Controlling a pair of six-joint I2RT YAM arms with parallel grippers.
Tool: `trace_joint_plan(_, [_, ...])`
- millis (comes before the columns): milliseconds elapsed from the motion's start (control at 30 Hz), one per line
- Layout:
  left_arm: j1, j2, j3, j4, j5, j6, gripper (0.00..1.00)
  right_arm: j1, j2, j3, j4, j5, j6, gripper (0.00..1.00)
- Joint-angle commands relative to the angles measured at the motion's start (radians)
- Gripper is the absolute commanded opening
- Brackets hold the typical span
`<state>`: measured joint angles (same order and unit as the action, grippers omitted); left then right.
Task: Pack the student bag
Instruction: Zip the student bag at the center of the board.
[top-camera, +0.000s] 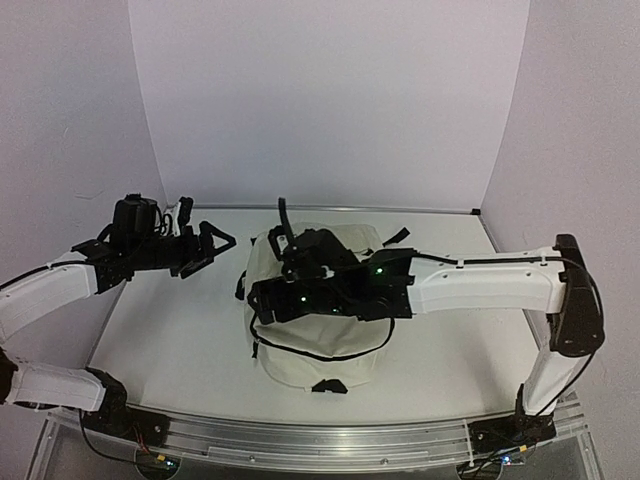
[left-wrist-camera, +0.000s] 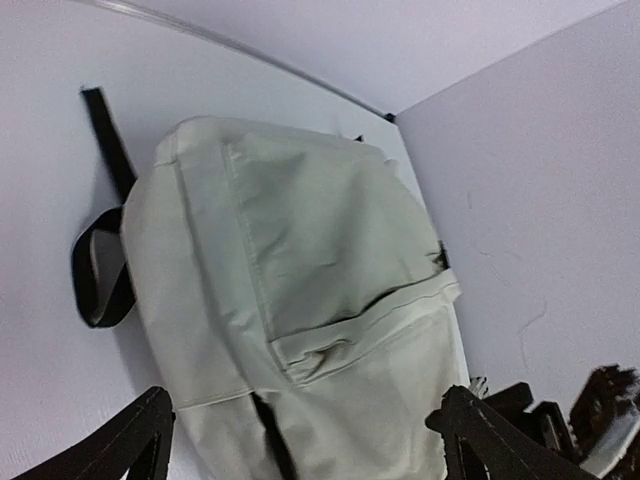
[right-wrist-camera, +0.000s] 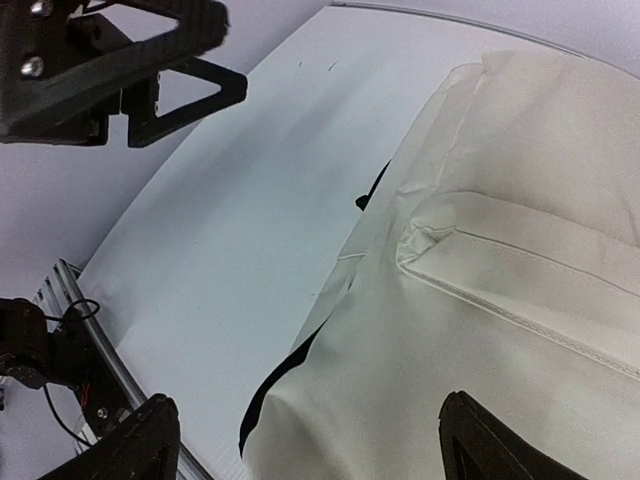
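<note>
We are seeing the student bag (top-camera: 315, 350) lying on the table (top-camera: 170, 340), the right gripper (top-camera: 262, 300) hanging above it, the left gripper (top-camera: 212, 246) hovering off its left.

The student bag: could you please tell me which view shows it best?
The left wrist view: the student bag appears almost whole and unobstructed, black strap loop included. In the top external view, the right arm covers its middle. The right wrist view shows only a close-up of one side.

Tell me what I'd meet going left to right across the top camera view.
left gripper, jaws open → student bag → right arm's white forearm → black elbow
</note>
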<state>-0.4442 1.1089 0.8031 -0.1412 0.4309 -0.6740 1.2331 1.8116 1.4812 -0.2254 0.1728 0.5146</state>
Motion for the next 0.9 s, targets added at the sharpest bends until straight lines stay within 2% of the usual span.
trace_joint_plan(0, [0.012, 0.038, -0.068, -0.060, 0.030, -0.084, 0.90, 0.048, 0.119, 0.177, -0.224, 0.138, -0.035, 0.89])
trace_joint_plan(133, [0.012, 0.049, -0.144, 0.033, 0.112, -0.128, 0.81, 0.052, 0.210, 0.265, -0.330, 0.193, -0.012, 0.85])
trace_joint_plan(300, [0.012, 0.020, -0.221, 0.042, 0.109, -0.160, 0.80, 0.053, 0.342, 0.442, -0.491, 0.284, 0.082, 0.78])
trace_joint_plan(467, [0.012, 0.027, -0.235, 0.072, 0.133, -0.167, 0.78, 0.053, 0.411, 0.520, -0.565, 0.349, 0.139, 0.67])
trace_joint_plan(533, [0.012, 0.032, -0.235, 0.083, 0.148, -0.158, 0.77, 0.053, 0.434, 0.546, -0.582, 0.368, 0.156, 0.57])
trace_joint_plan(567, [0.012, 0.036, -0.233, 0.087, 0.157, -0.153, 0.76, 0.052, 0.446, 0.562, -0.593, 0.378, 0.166, 0.50])
trace_joint_plan(633, [0.011, 0.041, -0.232, 0.099, 0.178, -0.149, 0.74, 0.052, 0.448, 0.580, -0.607, 0.395, 0.190, 0.27])
trace_joint_plan(767, [-0.001, 0.053, -0.230, 0.125, 0.210, -0.144, 0.72, 0.043, 0.400, 0.551, -0.591, 0.396, 0.212, 0.02])
trace_joint_plan(867, [-0.026, 0.082, -0.222, 0.137, 0.206, -0.143, 0.72, 0.013, 0.345, 0.470, -0.526, 0.341, 0.211, 0.00])
